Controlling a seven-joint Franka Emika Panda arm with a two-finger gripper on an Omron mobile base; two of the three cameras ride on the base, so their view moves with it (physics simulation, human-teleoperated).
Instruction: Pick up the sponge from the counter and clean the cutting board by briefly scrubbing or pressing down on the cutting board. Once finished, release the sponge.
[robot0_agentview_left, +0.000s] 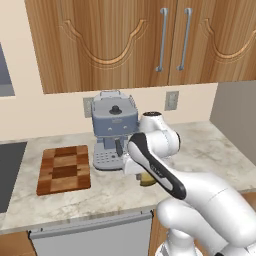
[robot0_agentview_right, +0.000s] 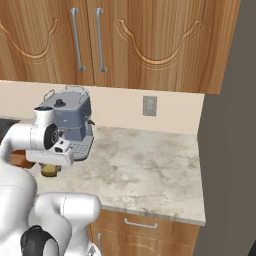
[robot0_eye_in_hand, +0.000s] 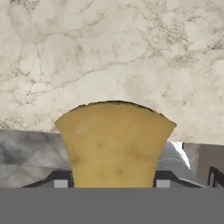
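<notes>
The tan-yellow sponge (robot0_eye_in_hand: 114, 144) fills the lower middle of the hand view, pinched at its sides between my gripper (robot0_eye_in_hand: 113, 181), which is shut on it. From the base, the sponge (robot0_agentview_left: 146, 179) (robot0_agentview_right: 49, 170) peeks out under the white hand, low over the marbled counter (robot0_agentview_left: 210, 150) in front of the coffee machine's right side. The arm hides the fingers there. The checkered wooden cutting board (robot0_agentview_left: 64, 169) lies flat on the counter well to the left of the gripper, beyond the coffee machine.
A blue-grey coffee machine (robot0_agentview_left: 114, 129) (robot0_agentview_right: 71, 119) stands between the board and the hand. A dark cooktop panel (robot0_agentview_left: 10, 170) borders the counter's left end. A grey wall (robot0_agentview_right: 225, 125) closes the right end. Wall cabinets (robot0_agentview_left: 130, 40) hang above.
</notes>
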